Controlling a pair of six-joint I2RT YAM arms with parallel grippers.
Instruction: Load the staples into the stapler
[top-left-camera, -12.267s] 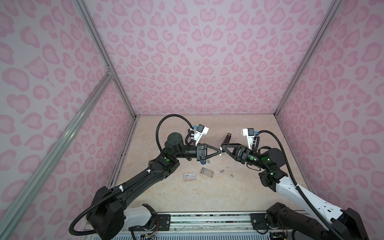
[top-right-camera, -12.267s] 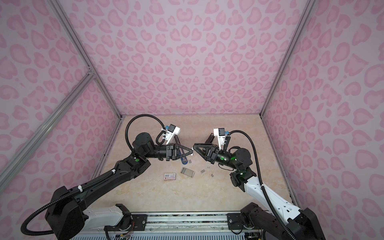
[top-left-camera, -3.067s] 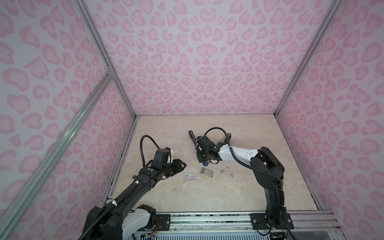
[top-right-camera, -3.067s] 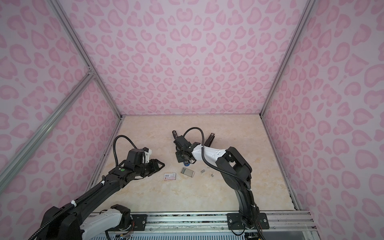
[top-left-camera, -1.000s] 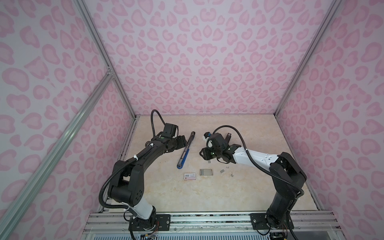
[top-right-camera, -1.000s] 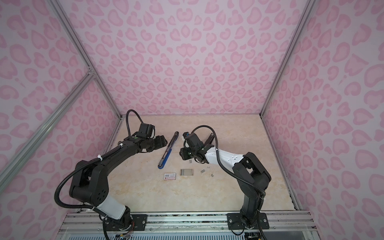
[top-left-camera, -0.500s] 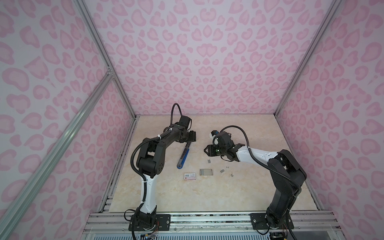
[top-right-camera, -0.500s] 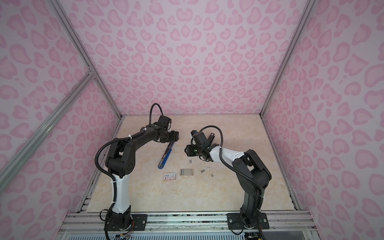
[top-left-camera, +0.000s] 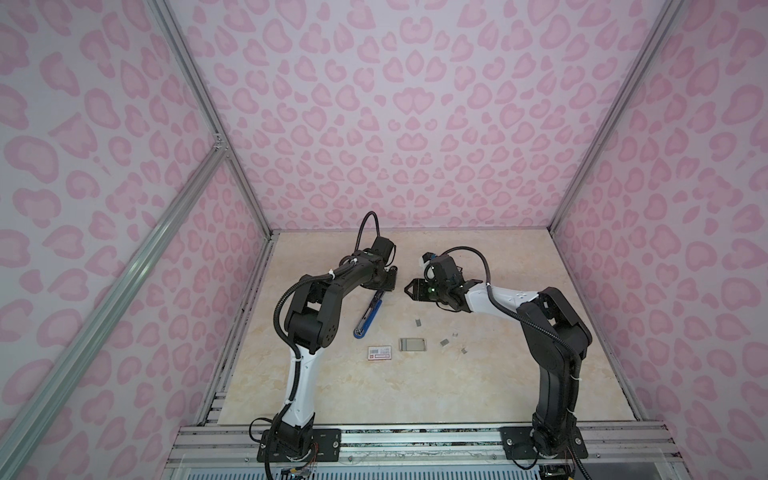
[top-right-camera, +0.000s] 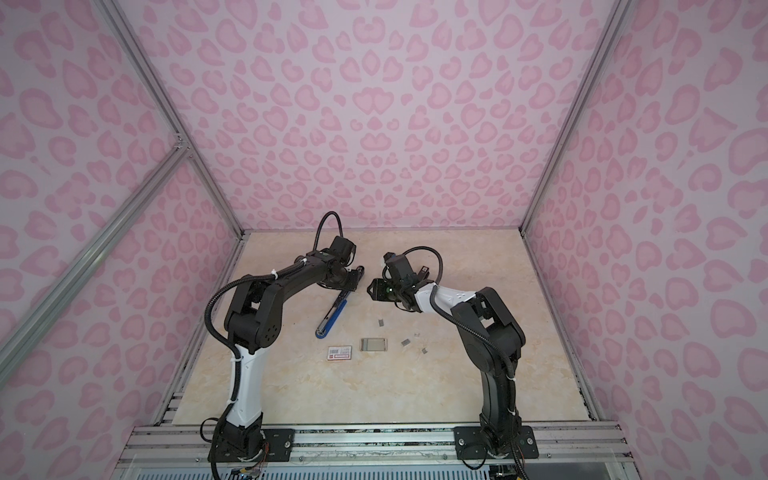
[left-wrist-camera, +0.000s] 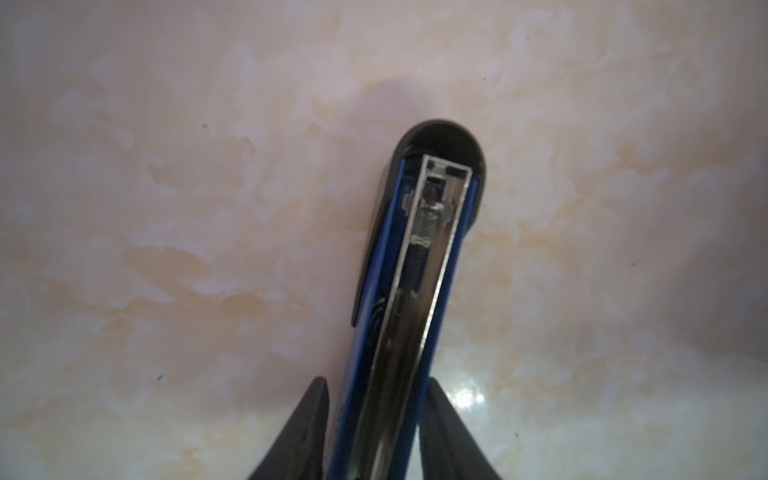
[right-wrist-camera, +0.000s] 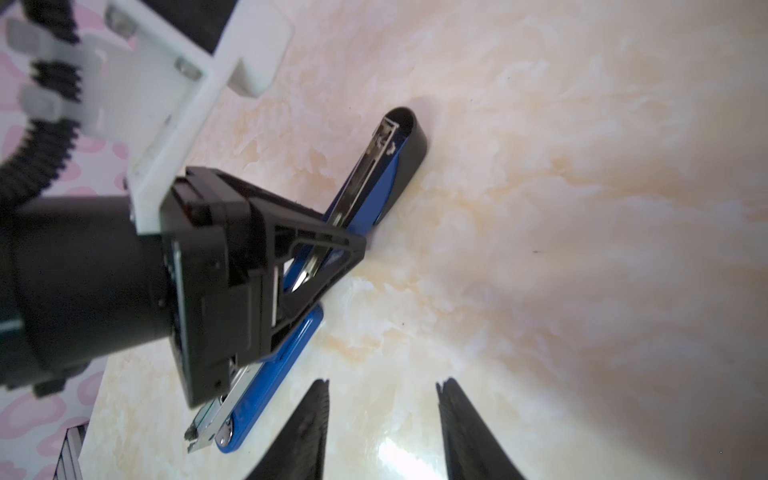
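The stapler (top-left-camera: 368, 318) (top-right-camera: 332, 318), blue and black, lies swung open on the marble tabletop left of centre. My left gripper (top-left-camera: 388, 286) (top-right-camera: 353, 283) is at its far half. In the left wrist view the stapler (left-wrist-camera: 415, 270) runs between my left gripper's (left-wrist-camera: 376, 380) fingers, which stand at its blue sides; its metal channel shows a spring. The right wrist view shows the same gripper at the stapler (right-wrist-camera: 374, 166). The staples lie as small grey pieces (top-left-camera: 417, 321) (top-left-camera: 444, 342) (top-right-camera: 381, 321) right of the stapler. My right gripper (top-left-camera: 407, 289) (top-right-camera: 370, 289) (right-wrist-camera: 382, 386) hovers open and empty beside the stapler.
A white-and-red barcoded box sleeve (top-left-camera: 380, 353) (top-right-camera: 339, 353) lies near the stapler's near end. Beside it is a flat grey rectangle with a pale rim (top-left-camera: 412, 344) (top-right-camera: 373, 344). Pink patterned walls enclose the tabletop on three sides.
My left gripper has come from the left onto the stapler's far half, and its jaws have opened and now stand around the stapler. The right gripper has moved down and sideways.
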